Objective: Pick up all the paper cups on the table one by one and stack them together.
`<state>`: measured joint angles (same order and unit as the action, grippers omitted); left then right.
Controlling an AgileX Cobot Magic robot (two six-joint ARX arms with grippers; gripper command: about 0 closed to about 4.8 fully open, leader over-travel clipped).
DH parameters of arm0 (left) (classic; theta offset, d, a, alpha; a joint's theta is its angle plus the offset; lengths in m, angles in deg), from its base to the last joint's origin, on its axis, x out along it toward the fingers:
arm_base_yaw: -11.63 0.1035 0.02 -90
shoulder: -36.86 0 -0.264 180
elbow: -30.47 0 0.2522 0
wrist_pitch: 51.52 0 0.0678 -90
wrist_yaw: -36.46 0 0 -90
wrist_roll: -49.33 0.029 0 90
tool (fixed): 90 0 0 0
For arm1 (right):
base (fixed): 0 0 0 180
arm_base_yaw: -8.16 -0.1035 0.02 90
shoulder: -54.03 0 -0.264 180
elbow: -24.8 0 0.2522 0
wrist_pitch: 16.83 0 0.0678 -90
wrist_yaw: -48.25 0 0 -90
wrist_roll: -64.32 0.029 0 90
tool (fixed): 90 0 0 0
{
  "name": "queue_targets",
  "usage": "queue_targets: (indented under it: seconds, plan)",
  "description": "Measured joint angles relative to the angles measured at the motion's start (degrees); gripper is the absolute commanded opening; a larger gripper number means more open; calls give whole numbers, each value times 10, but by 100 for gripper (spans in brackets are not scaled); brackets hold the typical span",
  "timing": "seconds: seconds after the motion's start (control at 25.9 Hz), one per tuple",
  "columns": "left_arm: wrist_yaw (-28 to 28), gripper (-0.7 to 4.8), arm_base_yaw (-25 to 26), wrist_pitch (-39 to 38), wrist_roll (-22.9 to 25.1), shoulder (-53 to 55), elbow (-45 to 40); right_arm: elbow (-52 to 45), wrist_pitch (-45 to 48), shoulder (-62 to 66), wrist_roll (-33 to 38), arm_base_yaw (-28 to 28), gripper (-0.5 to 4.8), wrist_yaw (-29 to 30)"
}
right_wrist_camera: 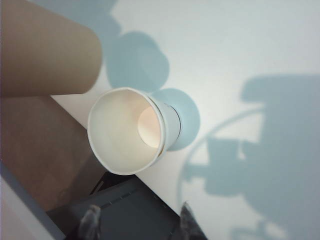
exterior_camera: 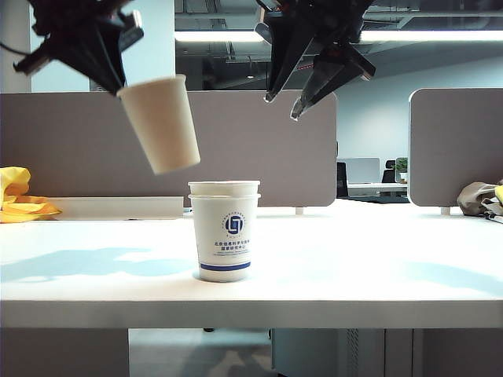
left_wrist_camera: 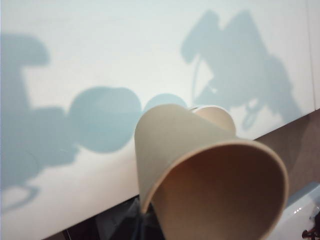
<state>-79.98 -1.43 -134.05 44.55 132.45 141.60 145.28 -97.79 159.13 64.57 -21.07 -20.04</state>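
Note:
My left gripper (exterior_camera: 116,85) hangs high at the left, shut on the rim of the brown paper cup (exterior_camera: 161,122), which tilts in the air with its base pointing down and to the right. In the left wrist view this cup (left_wrist_camera: 215,190) fills the foreground, its wall pinched at my left gripper (left_wrist_camera: 143,216). Two white paper cups with a blue logo (exterior_camera: 225,232) stand nested, upright, mid-table (exterior_camera: 377,267), lower than the brown cup and to its right. My right gripper (exterior_camera: 283,107) hovers open above and right of them. From its wrist I look into the nested cups (right_wrist_camera: 130,130), past my right gripper (right_wrist_camera: 139,222).
Grey-brown partition panels (exterior_camera: 78,141) run along the back of the table. A yellow cloth (exterior_camera: 20,200) lies at the far left and a bundle of fabric (exterior_camera: 481,196) at the far right. The table's front edge (exterior_camera: 251,312) is near the cups.

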Motion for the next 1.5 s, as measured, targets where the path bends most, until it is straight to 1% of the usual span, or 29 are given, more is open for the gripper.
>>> queue_targets:
  seconds: [0.08,0.12,0.35,0.46,0.66,0.81,1.04,1.08,1.27,1.5]
  plan:
    - [0,-6,-7,-27,0,0,31,0,-1,0,0,3,207,-1]
    - [0,-6,-14,-28,-1,-5,39,0,-2,0,0,4,207,-7]
    - [-5,-6,-47,-25,-3,-4,37,0,-2,-1,-1,4,207,-22]
    - [-15,-6,-57,-10,-17,-4,37,3,-4,-1,-1,4,207,-23]
    - [-15,-6,-64,-2,-26,3,37,3,-4,-9,-1,4,207,-24]
    - [-15,-6,-68,-3,-26,32,37,3,-3,-17,-1,4,207,-25]
    - [-16,-6,-88,-6,-26,55,37,3,-4,-18,-1,5,207,-25]
    - [-14,-6,-88,-9,-26,58,37,3,-4,-19,-1,5,207,-25]
    - [38,-6,-93,-24,-23,67,37,3,-8,-19,-1,5,207,-25]
    - [42,-6,-92,-29,-23,67,37,3,-34,-19,-1,5,207,-25]
